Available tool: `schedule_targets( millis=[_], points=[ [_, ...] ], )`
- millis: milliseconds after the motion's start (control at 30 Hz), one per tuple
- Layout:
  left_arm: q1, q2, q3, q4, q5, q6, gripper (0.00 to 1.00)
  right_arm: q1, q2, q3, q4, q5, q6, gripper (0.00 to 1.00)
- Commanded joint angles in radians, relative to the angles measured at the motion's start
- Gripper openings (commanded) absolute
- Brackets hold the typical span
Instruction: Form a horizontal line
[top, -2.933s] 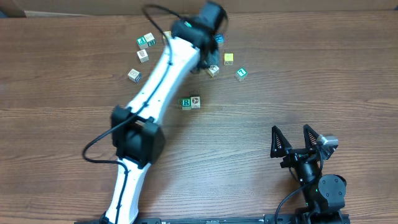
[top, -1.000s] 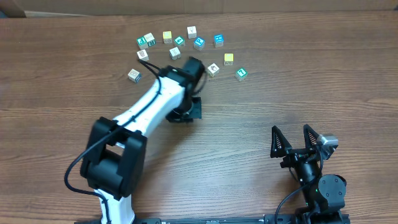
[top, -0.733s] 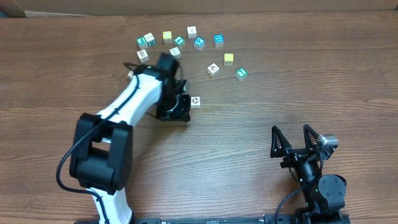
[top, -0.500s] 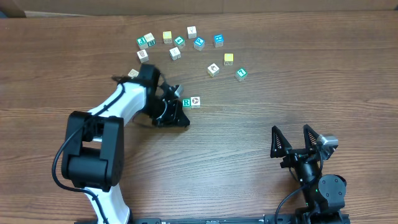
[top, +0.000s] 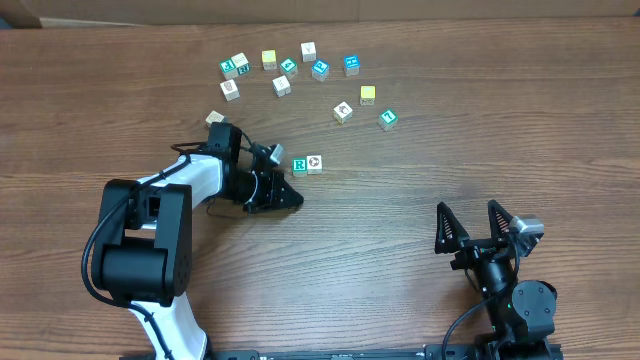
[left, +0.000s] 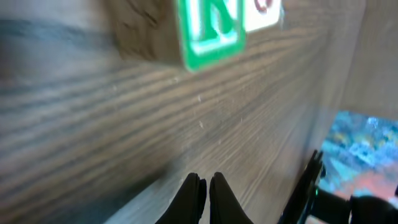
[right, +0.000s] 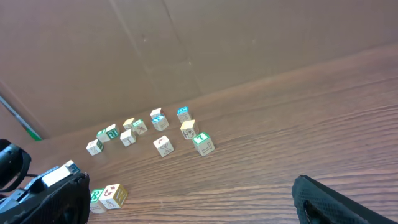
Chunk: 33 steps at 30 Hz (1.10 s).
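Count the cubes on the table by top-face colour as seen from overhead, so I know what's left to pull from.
Yellow cubes: 2
Green R cube: 1
Other green or blue cubes: 5
White cubes: 7
Total: 15

Overhead view: the left arm (top: 185, 178) rises from the lower left of the frame and folds at the elbow. The left pincer (top: 292, 198) points right, fingertips pressed together. At lower right, the right pincer (top: 470, 226) points up-frame, fingers spread wide.
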Motion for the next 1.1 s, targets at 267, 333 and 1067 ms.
schedule_targets(
  millis=[267, 333, 1067],
  points=[
    [0.004, -0.005, -0.005, 0.04, -0.143, -0.195, 0.04, -0.006, -0.012, -0.003, 0.007, -0.002, 0.003, 1.0],
    [0.004, -0.005, -0.005, 0.059, -0.153, -0.227, 0.04, -0.006, -0.012, -0.003, 0.007, -0.002, 0.003, 1.0],
    [-0.007, -0.005, -0.005, 0.132, -0.132, -0.373, 0.04, -0.006, -0.012, -0.003, 0.007, -0.002, 0.003, 1.0]
  ],
)
